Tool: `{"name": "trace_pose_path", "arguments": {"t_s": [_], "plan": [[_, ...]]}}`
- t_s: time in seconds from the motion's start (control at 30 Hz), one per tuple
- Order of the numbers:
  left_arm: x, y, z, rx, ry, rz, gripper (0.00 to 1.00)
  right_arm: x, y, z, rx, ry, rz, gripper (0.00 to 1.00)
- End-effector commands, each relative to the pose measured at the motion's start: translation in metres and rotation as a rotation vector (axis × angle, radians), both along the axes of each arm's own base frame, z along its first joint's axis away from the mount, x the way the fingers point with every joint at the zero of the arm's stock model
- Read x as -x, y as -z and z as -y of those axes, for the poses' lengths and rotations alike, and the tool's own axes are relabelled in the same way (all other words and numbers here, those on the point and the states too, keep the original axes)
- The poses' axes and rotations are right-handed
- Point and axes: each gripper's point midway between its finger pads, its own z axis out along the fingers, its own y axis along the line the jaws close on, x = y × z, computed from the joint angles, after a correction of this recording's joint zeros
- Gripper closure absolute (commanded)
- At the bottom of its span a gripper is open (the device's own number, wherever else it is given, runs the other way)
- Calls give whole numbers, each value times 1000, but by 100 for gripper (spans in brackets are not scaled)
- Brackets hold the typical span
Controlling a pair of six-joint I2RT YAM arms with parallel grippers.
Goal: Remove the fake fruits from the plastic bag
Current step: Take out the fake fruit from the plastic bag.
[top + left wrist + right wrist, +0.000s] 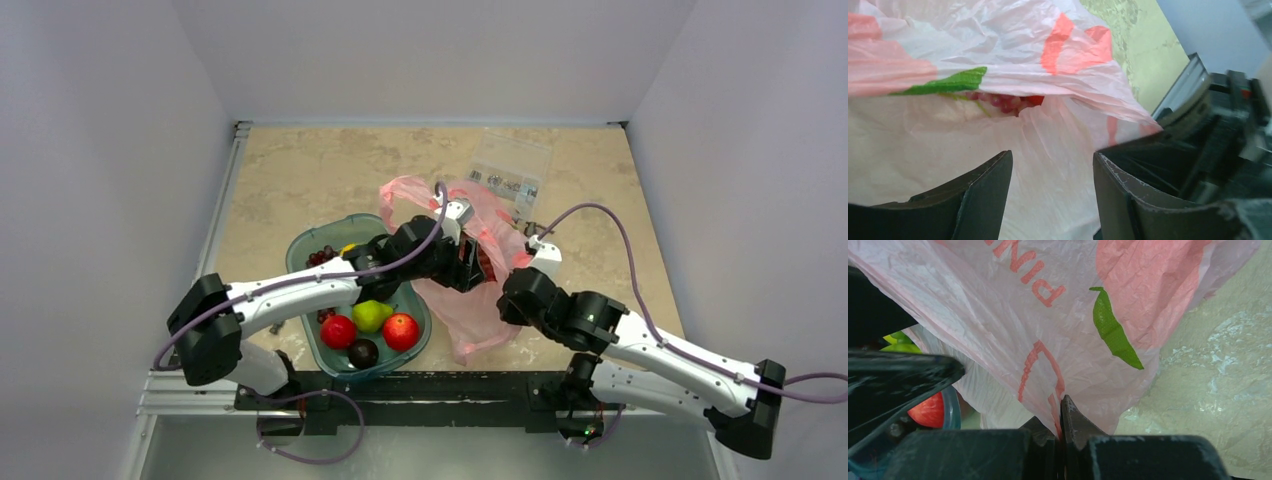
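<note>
The pink plastic bag (478, 318) lies crumpled at mid-table, right of the tray. My left gripper (472, 266) is open at the bag's mouth. In the left wrist view its fingers (1053, 156) stand apart over the pale film of the bag (998, 45). A small red fruit (1035, 100) and dark red beads show in the gap under the bag's upper layer. My right gripper (506, 288) is shut on a fold of the bag's near edge, seen pinched in the right wrist view (1062, 407). The other fruits inside the bag are hidden.
A teal tray (300, 250) left of the bag holds two red apples (338, 331), a green pear (371, 315), a dark plum and grapes. A clear packet of metal parts (508, 165) lies behind the bag. The tray rim (950, 405) is close to my left gripper.
</note>
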Motion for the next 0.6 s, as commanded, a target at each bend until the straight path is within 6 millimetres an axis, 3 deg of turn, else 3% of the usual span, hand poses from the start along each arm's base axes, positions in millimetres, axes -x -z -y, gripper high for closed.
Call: {"name": "trace_pose_path", "arguments": {"t_s": [0.0,0.2,0.37,0.43,0.57], "plan": [[-34,-4,20,122,-158,92,43,0,-21,3,-44,10,37,100],[-59,22,33,186,-250,140,59,-2,-33,5,-73,-15,100,100],[-75,51,38,113,-296,146,68,-5,-37,8,-62,-11,121,100],[-82,59,38,83,-326,142,65,-4,-36,9,-60,-15,125,100],[-94,78,37,9,-390,123,43,-4,-38,9,-61,-23,135,100]]}}
